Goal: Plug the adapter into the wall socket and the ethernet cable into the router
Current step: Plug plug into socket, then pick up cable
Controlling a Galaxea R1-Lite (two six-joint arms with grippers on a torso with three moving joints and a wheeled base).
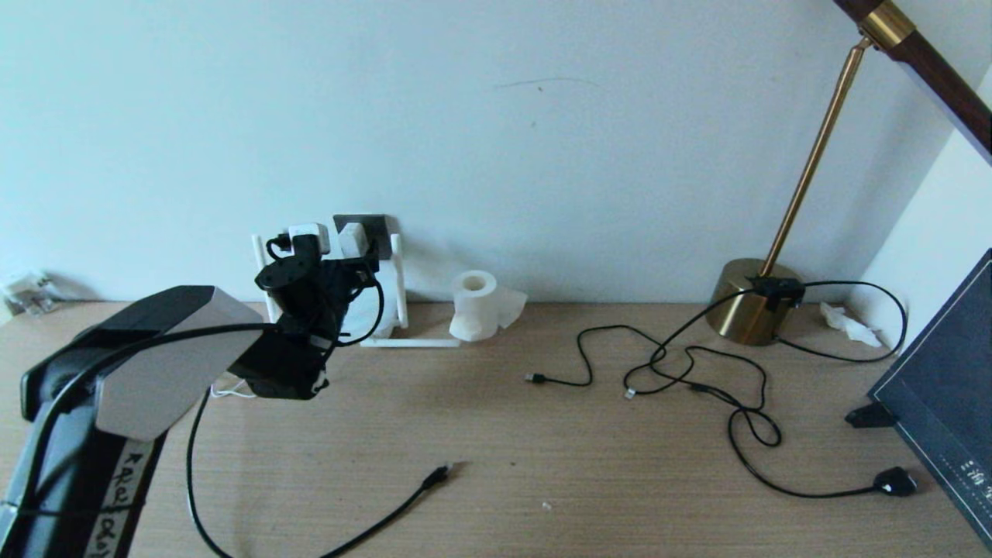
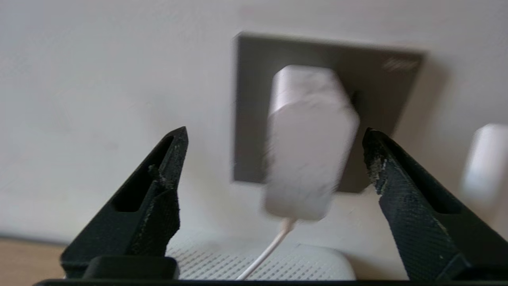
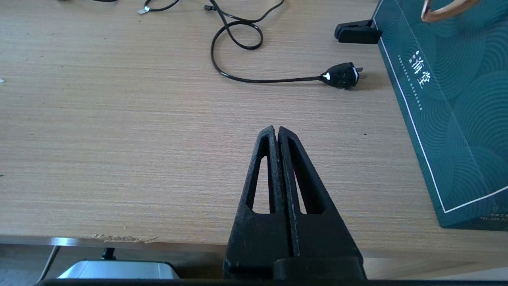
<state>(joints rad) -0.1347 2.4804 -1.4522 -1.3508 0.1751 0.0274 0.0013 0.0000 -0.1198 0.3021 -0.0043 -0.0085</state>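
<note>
White boxy adapter (image 2: 309, 143) sits against the flat grey wall socket (image 2: 381, 87). Left pincer (image 2: 274, 159) released, straddling it untouched. Right pincer (image 3: 276, 133) clenched over wood-grain worktop (image 3: 119, 139).

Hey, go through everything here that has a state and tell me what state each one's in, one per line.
White rectangular plastic adapter: seated against the socket, cord hanging down.
Dark grey square wall socket: occupied by the adapter.
Long thin black ethernet cable: loose on the desk, plug free.
Flat white plastic router: below the socket; ports hidden.
Black bulky lamp plug: unplugged, lying on the desk.
Left gripper: open, straddling the adapter without touching.
Right gripper: shut, empty, parked.
</note>
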